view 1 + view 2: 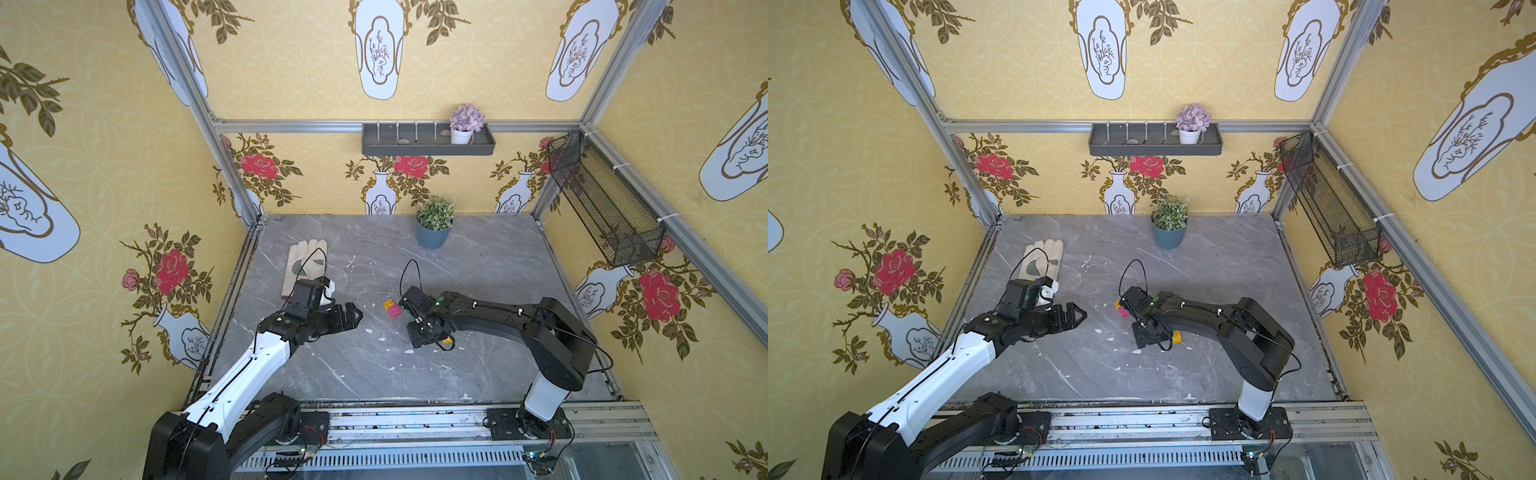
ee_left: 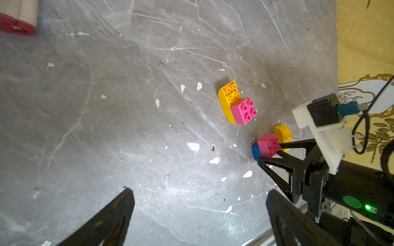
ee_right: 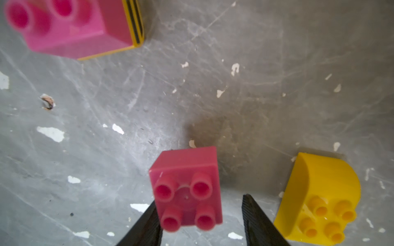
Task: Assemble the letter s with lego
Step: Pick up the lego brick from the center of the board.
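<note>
Left jaws gape; our right jaws, apart too, straddle a four-studded pink brick (image 3: 187, 187) joined to a blue brick (image 2: 255, 151).

Table count
Two yellow bricks (image 2: 223, 102) (image 2: 281, 133), two pink bricks (image 2: 243, 110) (image 2: 268, 145), one blue brick (image 2: 255, 151), five in all; one glove (image 1: 301, 259); one potted plant (image 1: 433, 226) (image 1: 465, 124).

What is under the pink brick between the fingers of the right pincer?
A blue brick is under that pink brick; the left wrist view shows only part of it. From the right wrist view the pink brick covers it wholly, so its studs cannot be seen.
</note>
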Robot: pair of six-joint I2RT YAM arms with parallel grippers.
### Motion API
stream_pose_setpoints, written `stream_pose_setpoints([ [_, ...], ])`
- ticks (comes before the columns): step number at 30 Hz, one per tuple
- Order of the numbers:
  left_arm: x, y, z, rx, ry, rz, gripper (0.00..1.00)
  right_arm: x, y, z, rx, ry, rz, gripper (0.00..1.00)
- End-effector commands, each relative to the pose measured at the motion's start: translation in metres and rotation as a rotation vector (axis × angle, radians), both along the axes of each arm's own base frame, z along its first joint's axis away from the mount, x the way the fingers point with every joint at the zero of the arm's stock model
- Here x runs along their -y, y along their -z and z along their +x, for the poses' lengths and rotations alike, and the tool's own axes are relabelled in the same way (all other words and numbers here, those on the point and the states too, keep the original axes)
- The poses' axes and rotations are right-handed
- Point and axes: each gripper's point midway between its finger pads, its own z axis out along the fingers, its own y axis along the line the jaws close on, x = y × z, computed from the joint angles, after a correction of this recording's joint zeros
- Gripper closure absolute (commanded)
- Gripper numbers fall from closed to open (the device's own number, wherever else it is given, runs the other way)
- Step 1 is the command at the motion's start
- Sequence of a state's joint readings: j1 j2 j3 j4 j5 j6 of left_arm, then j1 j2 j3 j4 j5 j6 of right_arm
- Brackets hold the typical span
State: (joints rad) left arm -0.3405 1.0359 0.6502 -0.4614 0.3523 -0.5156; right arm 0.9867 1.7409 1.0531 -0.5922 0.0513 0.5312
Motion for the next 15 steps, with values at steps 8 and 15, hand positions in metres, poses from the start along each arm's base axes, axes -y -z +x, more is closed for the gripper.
stream_pose_setpoints([
  [8, 0.001, 0.004, 0.001, -0.006, 0.007, 0.004, 0.01, -0.002, 0.01, 0.002, 0.044, 0.029, 0.055, 0.51],
  [15, 0.001, 0.008, -0.001, -0.024, 0.011, 0.008, 0.01, -0.003, 0.015, 0.003, 0.087, 0.03, 0.072, 0.53],
])
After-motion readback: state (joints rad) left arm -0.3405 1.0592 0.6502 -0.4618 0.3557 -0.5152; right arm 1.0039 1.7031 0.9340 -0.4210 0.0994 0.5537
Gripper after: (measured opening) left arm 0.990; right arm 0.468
